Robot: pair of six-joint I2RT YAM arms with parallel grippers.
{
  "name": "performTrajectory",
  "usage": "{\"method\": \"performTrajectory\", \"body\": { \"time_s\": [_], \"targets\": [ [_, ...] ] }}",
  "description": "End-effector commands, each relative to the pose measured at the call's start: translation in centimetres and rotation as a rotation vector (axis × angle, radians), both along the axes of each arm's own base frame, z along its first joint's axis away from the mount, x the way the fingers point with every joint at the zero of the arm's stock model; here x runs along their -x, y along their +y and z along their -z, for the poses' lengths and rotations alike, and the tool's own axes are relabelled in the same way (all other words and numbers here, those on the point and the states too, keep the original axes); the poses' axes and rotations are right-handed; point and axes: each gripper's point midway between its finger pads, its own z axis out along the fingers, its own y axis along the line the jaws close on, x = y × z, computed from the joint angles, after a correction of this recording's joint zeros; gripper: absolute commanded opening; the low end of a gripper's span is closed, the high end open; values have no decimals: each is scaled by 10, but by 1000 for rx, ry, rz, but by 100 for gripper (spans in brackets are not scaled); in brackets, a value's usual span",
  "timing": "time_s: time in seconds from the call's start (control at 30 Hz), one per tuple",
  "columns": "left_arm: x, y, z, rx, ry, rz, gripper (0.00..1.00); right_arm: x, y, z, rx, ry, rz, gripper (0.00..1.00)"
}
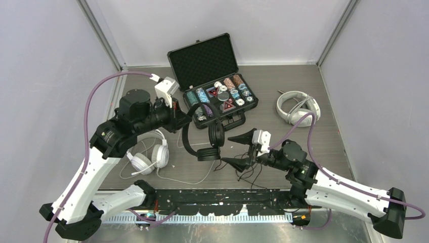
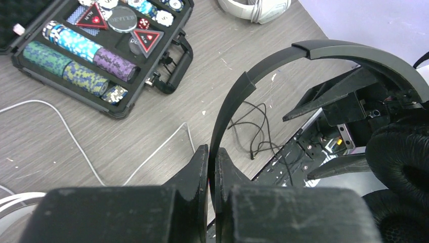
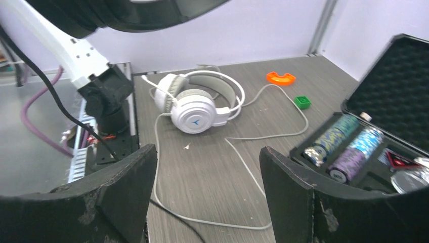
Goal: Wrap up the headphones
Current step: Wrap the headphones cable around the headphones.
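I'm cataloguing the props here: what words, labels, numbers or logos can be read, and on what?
"DEALER", slightly blurred: round grey disc in the chip case.
White lettering on the red triangle plaques: too blurred to read.
Blue arrow-like logo, no words: cup of the white headset.
Markings on the chips: too small to read.

I count three sets: the black headphones, the white headphones with mic, and the white-grey headphones. Besides those — one chip case, one orange piece, one green block.

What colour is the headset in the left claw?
The headset is black; left wrist view shows it best.
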Motion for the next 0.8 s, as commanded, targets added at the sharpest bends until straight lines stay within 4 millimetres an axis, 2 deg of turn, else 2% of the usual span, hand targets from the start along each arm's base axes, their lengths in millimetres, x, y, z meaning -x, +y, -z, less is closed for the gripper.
{"method": "performTrajectory", "body": {
  "time_s": [0.0,0.17,0.33,0.47,0.77],
  "targets": [
    [2,-11,-15,77,-25,38,0,20,10,-25,-56,-80,-133,78],
    [-6,-11,-22,92,-35,4,0,35,16,-12,-18,-60,-225,77],
    [-13,-9,-33,112,-66,-36,0,40,18,-4,7,-47,-258,77],
    [-12,-11,-40,146,-72,-34,0,33,20,8,45,-36,-234,77],
    [-16,-12,-43,152,-78,-46,0,27,26,36,111,11,-223,75]
  ]
}}
